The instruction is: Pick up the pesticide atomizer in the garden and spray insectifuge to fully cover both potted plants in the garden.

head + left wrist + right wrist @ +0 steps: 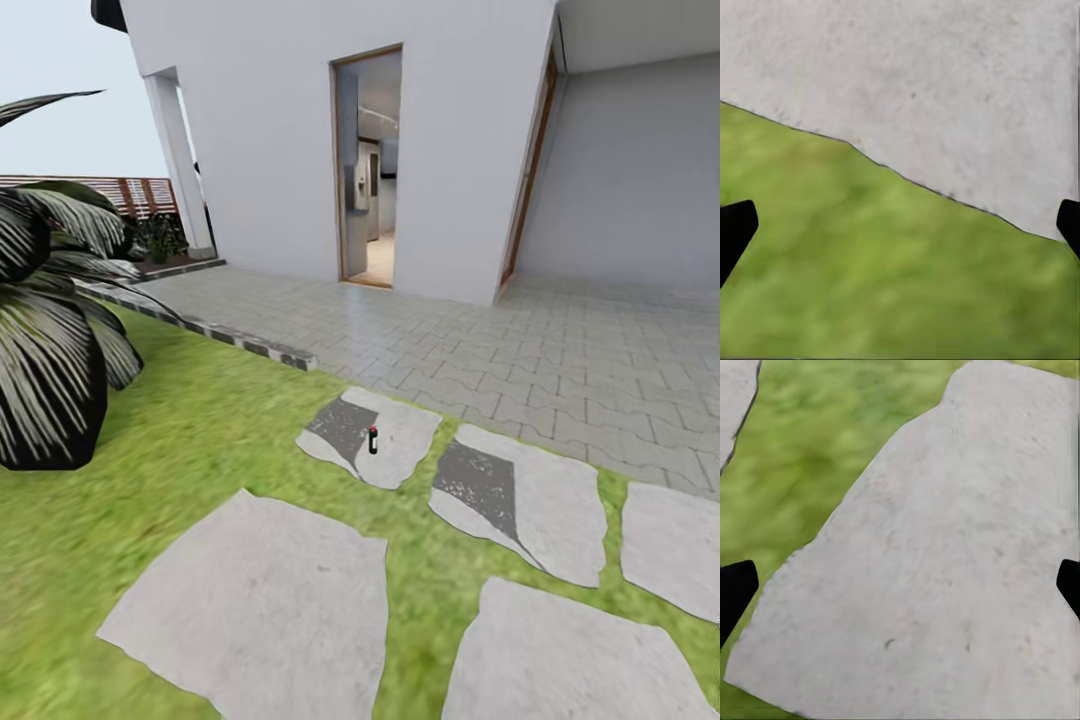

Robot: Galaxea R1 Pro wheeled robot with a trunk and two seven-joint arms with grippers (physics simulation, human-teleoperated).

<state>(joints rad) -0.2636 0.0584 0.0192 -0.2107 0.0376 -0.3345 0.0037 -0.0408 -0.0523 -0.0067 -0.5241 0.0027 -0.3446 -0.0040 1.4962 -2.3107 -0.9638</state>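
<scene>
The pesticide atomizer [373, 439], a small slim dark bottle, stands upright on a grey stepping stone [375, 433] in the lawn, some way ahead of me. My left gripper [900, 229] is open over grass and a stone's edge, its black fingertips [735, 229] far apart with nothing between them. Over another stepping stone my right gripper [900, 589] hangs open and empty, fingertips [735, 589] wide. The two small potted plants are out of view.
A large striped spiky plant [50, 330] stands on the lawn at the left. Several stepping stones [260, 600] lie ahead and near me. Beyond them are a grey paved patio [520, 340], the white house with an open doorway [368, 165], and a brown slat fence [130, 192] at far left.
</scene>
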